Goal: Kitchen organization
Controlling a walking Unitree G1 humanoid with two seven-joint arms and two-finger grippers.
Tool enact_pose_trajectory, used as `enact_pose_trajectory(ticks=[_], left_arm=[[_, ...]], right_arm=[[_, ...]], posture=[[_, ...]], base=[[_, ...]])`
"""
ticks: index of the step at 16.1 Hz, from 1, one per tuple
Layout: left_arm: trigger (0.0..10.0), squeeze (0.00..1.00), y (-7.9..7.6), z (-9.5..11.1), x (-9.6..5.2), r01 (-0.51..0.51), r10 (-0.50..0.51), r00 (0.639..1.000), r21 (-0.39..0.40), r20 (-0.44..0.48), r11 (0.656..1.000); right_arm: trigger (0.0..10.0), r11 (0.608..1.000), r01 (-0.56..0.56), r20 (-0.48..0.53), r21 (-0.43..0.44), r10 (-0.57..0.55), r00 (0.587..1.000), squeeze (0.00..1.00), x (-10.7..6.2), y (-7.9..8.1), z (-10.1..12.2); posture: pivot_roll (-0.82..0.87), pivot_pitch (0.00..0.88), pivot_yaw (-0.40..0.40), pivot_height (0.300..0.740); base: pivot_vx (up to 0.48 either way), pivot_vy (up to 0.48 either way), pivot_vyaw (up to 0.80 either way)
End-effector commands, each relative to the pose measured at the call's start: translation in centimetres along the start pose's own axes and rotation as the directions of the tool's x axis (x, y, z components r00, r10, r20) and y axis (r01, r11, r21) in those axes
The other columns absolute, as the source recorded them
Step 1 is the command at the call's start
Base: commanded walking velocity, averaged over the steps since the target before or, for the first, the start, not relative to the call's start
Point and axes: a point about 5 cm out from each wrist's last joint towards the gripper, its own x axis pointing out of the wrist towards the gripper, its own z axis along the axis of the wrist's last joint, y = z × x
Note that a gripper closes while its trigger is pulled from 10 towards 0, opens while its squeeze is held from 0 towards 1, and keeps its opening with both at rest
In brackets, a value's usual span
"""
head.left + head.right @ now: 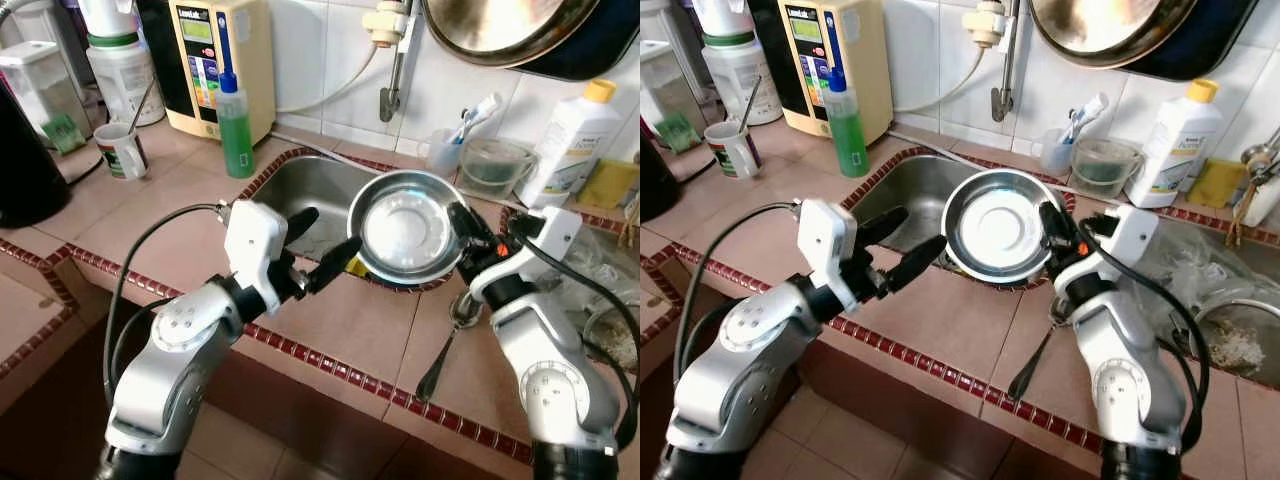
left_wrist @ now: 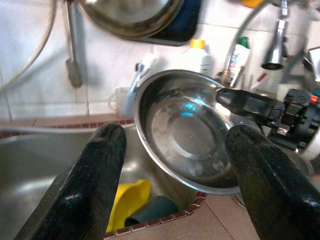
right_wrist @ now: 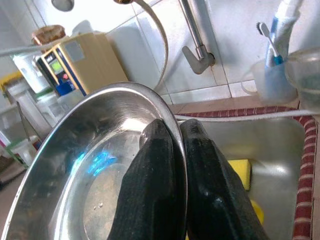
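Note:
A round steel bowl point(image 1: 405, 225) is held tilted over the right end of the sink point(image 1: 310, 190), its hollow facing me. My right gripper point(image 1: 458, 215) is shut on the bowl's right rim, and in the right wrist view both fingers point(image 3: 160, 165) pinch the rim point(image 3: 150, 100). Over the sink's front edge my left gripper point(image 1: 328, 235) stands open and empty, pointing at the bowl from its left and a little apart from it. In the left wrist view the bowl point(image 2: 190, 135) lies between the two spread fingers point(image 2: 100, 170).
A spoon point(image 1: 440, 360) lies on the tiled counter in front of the bowl. A yellow sponge point(image 2: 130, 197) sits in the sink. A green soap bottle point(image 1: 235, 125), a mug point(image 1: 120, 150), a toothbrush cup point(image 1: 445, 150) and a white bottle point(image 1: 570, 140) line the back. A pan point(image 1: 500, 25) hangs overhead.

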Motion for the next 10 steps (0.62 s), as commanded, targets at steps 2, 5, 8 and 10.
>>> enact_pose_trajectory(ticks=[2, 5, 8, 10], left_arm=[[10.0, 0.00, -0.4, 0.3, 0.9, -0.024, 0.024, 1.000, -0.020, -0.002, 0.999], [10.0, 0.00, -0.6, 0.7, 1.9, -0.039, 0.041, 0.999, -0.060, 0.024, 0.997], [10.0, 0.00, -1.3, 0.4, 2.0, -0.035, 0.035, 0.999, -0.066, -0.002, 0.997], [10.0, 0.00, -1.2, 0.5, 1.7, -0.037, 0.036, 0.999, -0.073, -0.012, 0.997]], right_arm=[[10.0, 0.997, -0.034, -0.012, -0.068, 0.033, 0.999, 0.00, 0.7, 0.1, 0.5], [10.0, 0.984, -0.045, -0.040, -0.171, 0.039, 0.998, 0.00, 1.2, -0.2, 0.6], [10.0, 0.974, -0.052, -0.020, -0.223, 0.049, 0.999, 0.00, 2.8, -0.4, 1.5], [10.0, 0.969, -0.061, -0.012, -0.238, 0.059, 0.998, 0.00, 3.5, -0.4, 2.1]], posture=[[-0.04, 0.000, -0.029, 0.740], [-0.05, 0.023, -0.027, 0.740], [-0.06, 0.077, -0.011, 0.740], [-0.06, 0.107, -0.004, 0.740]], base=[[0.000, 0.000, 0.00], [0.000, 0.000, 0.00], [0.000, 0.000, 0.00], [0.000, 0.000, 0.00]])
